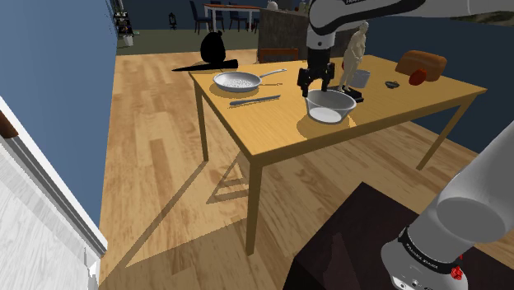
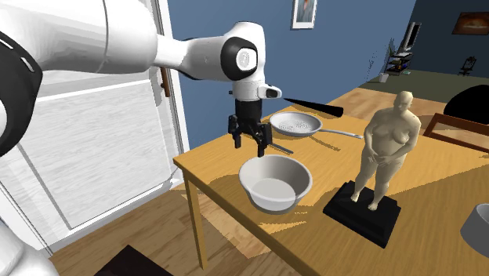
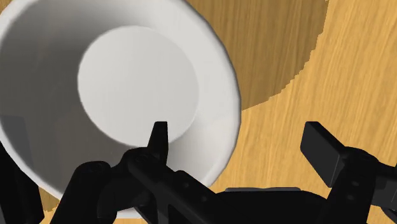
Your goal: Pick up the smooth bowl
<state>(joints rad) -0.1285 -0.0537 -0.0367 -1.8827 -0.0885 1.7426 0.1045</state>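
White and smooth all round, the bowl (image 1: 331,105) sits upright on the table (image 1: 272,136), near the edge on the stand's (image 1: 346,247) side. It has a flat pale floor and walls that flare out to a thin rim. The tabletop is honey-coloured wood with a long straight grain, on slim square legs.

The gripper (image 2: 250,143), matt black, hangs pointing down just above the bowl's rim, on the side toward the pan (image 2: 296,123). Its fingers (image 3: 159,137) stand wide apart and clasp nothing. Looking along the hand, one shows against the bowl's inner wall and the other against bare wood outside, with the rim between them. In the second exterior view the tips seem to stop a little short of the rim.

The pan is silver-grey and shallow, speckled inside, with a long straight handle, and lies beyond the bowl. A thin grey utensil (image 1: 254,101) lies flat near the pan. A pale tan statue (image 2: 388,149) of a standing figure, on a square black base, rises just beside the bowl on the side away from the pan. A small grey cup (image 1: 361,78) sits behind it. At the far corner lie a brown loaf (image 1: 422,61) and a small red thing (image 1: 418,78).
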